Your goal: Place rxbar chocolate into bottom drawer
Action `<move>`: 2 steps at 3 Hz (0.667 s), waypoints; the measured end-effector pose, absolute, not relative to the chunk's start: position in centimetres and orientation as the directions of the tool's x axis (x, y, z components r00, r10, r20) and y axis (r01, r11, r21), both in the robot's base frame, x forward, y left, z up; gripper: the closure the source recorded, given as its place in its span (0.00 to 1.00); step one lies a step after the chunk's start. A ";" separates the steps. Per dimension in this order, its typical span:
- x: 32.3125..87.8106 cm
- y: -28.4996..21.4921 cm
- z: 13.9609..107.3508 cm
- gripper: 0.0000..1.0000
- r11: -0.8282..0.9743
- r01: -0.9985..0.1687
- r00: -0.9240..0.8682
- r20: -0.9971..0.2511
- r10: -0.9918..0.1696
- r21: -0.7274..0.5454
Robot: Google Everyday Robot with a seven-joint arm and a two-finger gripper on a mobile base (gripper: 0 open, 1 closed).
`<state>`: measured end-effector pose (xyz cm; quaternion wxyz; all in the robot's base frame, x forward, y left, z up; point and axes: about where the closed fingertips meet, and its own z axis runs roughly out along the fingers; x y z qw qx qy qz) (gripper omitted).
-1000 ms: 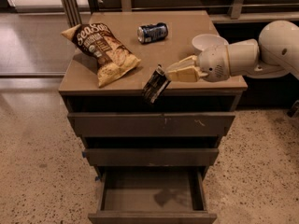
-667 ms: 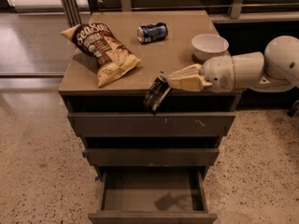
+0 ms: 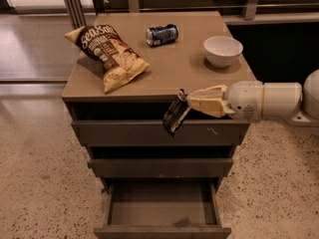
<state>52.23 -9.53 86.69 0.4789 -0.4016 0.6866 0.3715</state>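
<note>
The gripper (image 3: 188,102) is carrying the rxbar (image 3: 174,116) lower than a second ago, its pale fingers (image 3: 205,101) pinching the flat, glossy dark wrapper tilted just below the worktop's (image 3: 174,66) front edge, right of centre, above the open, boxy grey-brown bottom drawer (image 3: 159,205).

Bar out front of the cabinet, bottom drawer (image 3: 162,231) pulled out below it.
The gripper (image 3: 188,102) comes in from the right at the front edge of the cabinet top (image 3: 174,73), the rxbar chocolate (image 3: 174,116) pinched in it, hanging before the top drawer (image 3: 124,132). On top: chip bag (image 3: 107,54) left, soda can (image 3: 162,34) behind centre, bowl (image 3: 223,50) right.
</note>
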 end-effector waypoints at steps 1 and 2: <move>51.0 -10.3 84.5 1.00 0.536 -0.834 -0.286 -0.935 -0.212 0.133; 51.0 -10.3 84.5 1.00 0.535 -0.834 -0.285 -0.935 -0.212 0.133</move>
